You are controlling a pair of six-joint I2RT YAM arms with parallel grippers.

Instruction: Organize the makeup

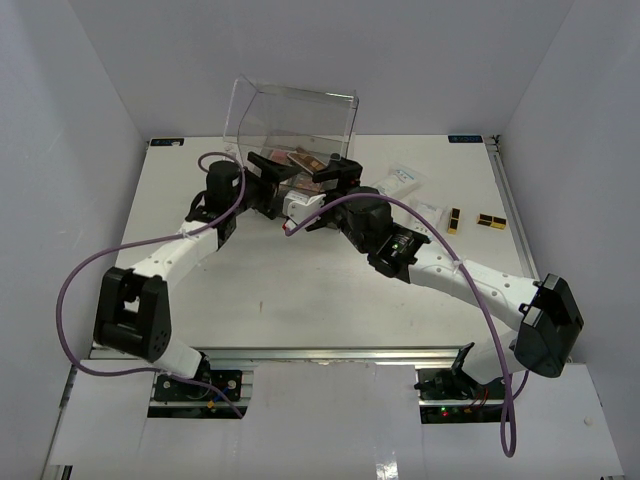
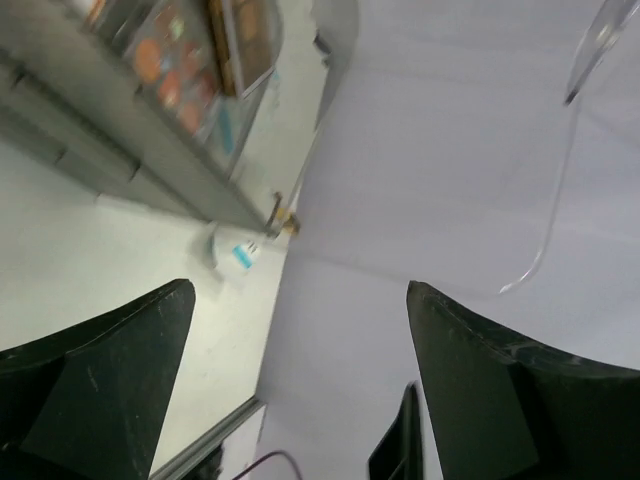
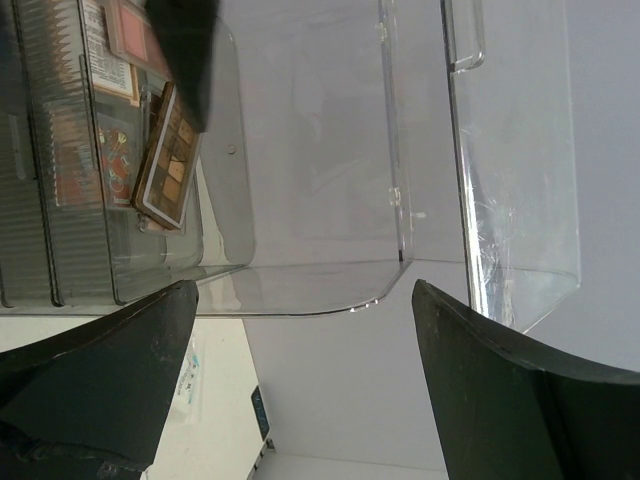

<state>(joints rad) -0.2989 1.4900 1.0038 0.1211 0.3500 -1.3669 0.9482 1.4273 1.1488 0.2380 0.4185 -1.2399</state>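
Several pink and brown makeup palettes [image 1: 305, 160] lie inside the clear plastic box [image 1: 295, 115], whose lid stands raised. My left gripper [image 1: 268, 166] hangs open at the box's front left, nothing between its fingers [image 2: 110, 380]. At the box's front right my right gripper [image 1: 336, 176] is open and empty too. A brown palette [image 3: 166, 165] leans inside the box in the right wrist view, and palettes [image 2: 180, 60] also show in the left wrist view. Two white-and-blue packets [image 1: 402, 180] [image 1: 426, 211] and two small dark-and-orange palettes [image 1: 453, 220] [image 1: 490, 221] lie on the table to the right.
The raised clear lid [image 3: 510, 150] stands above both grippers. A white bracket sits on the right gripper, between the two arms. White walls close the table [image 1: 300, 290] on three sides. Purple cables loop from both arms.
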